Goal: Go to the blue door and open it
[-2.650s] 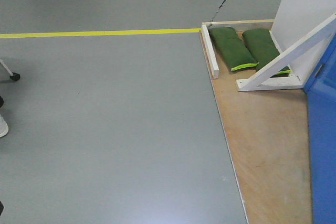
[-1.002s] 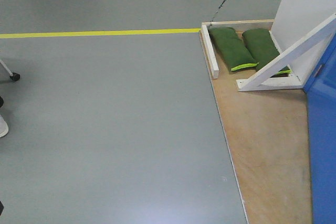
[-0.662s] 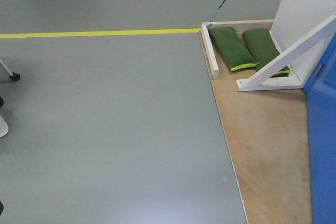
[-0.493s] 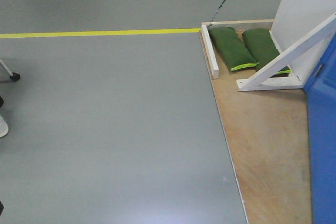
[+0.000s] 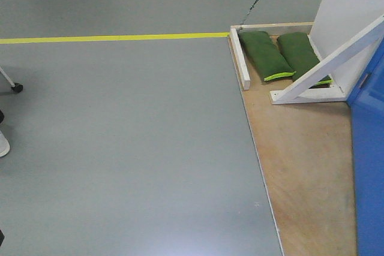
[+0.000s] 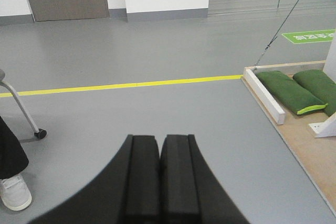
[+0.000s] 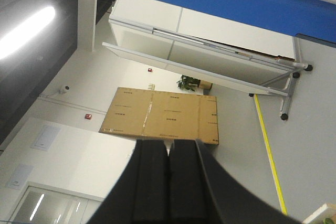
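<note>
Blue door point(image 5: 367, 166) stands along the platform's point(image 5: 300, 166) right edge, barely in frame, handle out of sight. Left gripper point(image 6: 159, 148) is pressed together, holding nothing. Right gripper point(image 7: 168, 150) is likewise closed and empty. Tucked for driving, I'd say. Two green sandbags point(image 5: 264, 55) lie at the platform's far corner, likely ballast for the one white brace point(image 5: 324, 67).

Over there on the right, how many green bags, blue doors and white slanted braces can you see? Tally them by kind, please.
Green bags: 2
Blue door: 1
White slanted brace: 1
Total: 4
</note>
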### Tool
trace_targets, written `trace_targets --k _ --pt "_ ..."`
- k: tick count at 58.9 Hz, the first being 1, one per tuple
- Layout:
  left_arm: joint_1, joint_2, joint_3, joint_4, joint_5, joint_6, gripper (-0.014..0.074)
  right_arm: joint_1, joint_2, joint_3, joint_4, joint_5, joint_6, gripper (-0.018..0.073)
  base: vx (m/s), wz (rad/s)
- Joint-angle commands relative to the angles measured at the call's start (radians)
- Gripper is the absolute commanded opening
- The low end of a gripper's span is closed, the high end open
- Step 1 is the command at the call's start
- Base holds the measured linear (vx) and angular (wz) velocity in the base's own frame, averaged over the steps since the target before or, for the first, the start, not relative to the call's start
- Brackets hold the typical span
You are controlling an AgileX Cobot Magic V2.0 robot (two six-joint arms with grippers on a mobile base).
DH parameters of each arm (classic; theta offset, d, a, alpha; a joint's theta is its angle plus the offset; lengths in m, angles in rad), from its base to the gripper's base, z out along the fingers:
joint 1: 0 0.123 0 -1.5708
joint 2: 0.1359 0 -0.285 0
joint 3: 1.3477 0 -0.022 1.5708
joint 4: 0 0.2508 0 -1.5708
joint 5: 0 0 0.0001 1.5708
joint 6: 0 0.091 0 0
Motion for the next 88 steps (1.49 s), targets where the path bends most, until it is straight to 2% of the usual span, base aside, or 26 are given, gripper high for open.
trace_targets --k 1,14,21,33,44,50,65,70,88 --pt "-0.006 -0.014 -0.026 -0.002 -0.085 -0.007 0.0073 -0.003 0.009 -0.091 0.035 -0.028 -0.006 0.0012 0.0 0.0" --pt "-0.006 -0.014 -0.026 -0.002 -0.085 -0.007 0.0073 -0.003 0.117 -0.218 0.104 0.054 -0.006 0.0012 0.0 0.0" --pt "-0.006 -0.014 -0.026 -0.002 -0.085 -0.007 0.0073 -0.003 0.168 -0.278 0.171 0.188 -0.006 0.0012 0.0 0.0" --pt "-0.006 -0.014 -0.026 -0.002 -0.085 -0.007 0.0073 -0.003 0.232 -0.368 0.227 0.435 -0.006 0.0012 0.0 0.0" --pt "-0.006 -0.014 -0.026 -0.002 -0.085 -0.007 0.0073 -0.003 0.28 -0.444 0.299 0.572 -0.006 0.0012 0.0 0.0" --pt "-0.006 -0.014 -0.026 -0.002 -0.085 -0.007 0.0073 -0.003 0.285 -0.459 0.319 0.628 -0.006 0.0012 0.0 0.0" --pt "-0.006 -0.014 -0.026 -0.002 -0.085 -0.007 0.0073 -0.003 0.285 -0.459 0.351 0.933 -0.006 0.0012 0.0 0.0" --pt "-0.006 -0.014 -0.026 -0.002 -0.085 -0.007 0.0073 -0.003 0.282 -0.459 0.392 0.975 -0.006 0.0012 0.0 0.0" --pt "-0.006 -0.014 -0.026 -0.002 -0.085 -0.007 0.0073 -0.003 0.228 -0.459 0.504 0.975 -0.006 0.0012 0.0 0.0"
